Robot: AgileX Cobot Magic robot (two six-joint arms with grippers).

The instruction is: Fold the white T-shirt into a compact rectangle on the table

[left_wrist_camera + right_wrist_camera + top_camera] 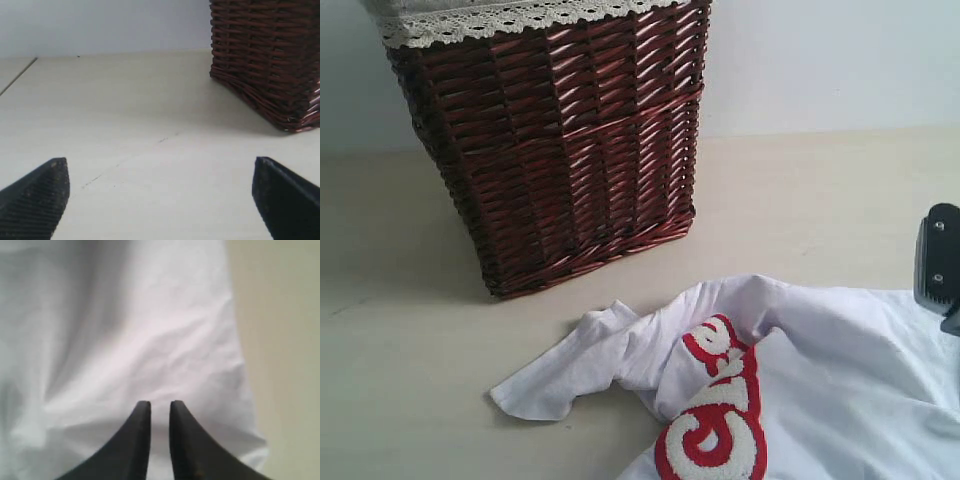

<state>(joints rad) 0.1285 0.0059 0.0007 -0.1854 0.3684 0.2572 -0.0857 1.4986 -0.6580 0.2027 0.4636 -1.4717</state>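
The white T-shirt (840, 370) lies crumpled on the table (400, 300) at the lower right, its red band of fuzzy white letters (720, 410) curling upward and one sleeve (570, 370) trailing left. In the right wrist view my right gripper (160, 407) has its jaws drawn close with nothing between them, above the shirt's cloth (125, 340), near the garment's edge. A black part of the right arm (940, 265) shows at the right border. My left gripper (160, 195) is spread wide open well above bare table (150, 125), holding nothing.
A tall dark red-brown wicker basket (570, 140) with white lace trim stands behind the shirt, also seen as the basket (265, 60) ahead of the left gripper. Bare table (285, 340) runs beside the shirt's edge. A pale wall backs the table.
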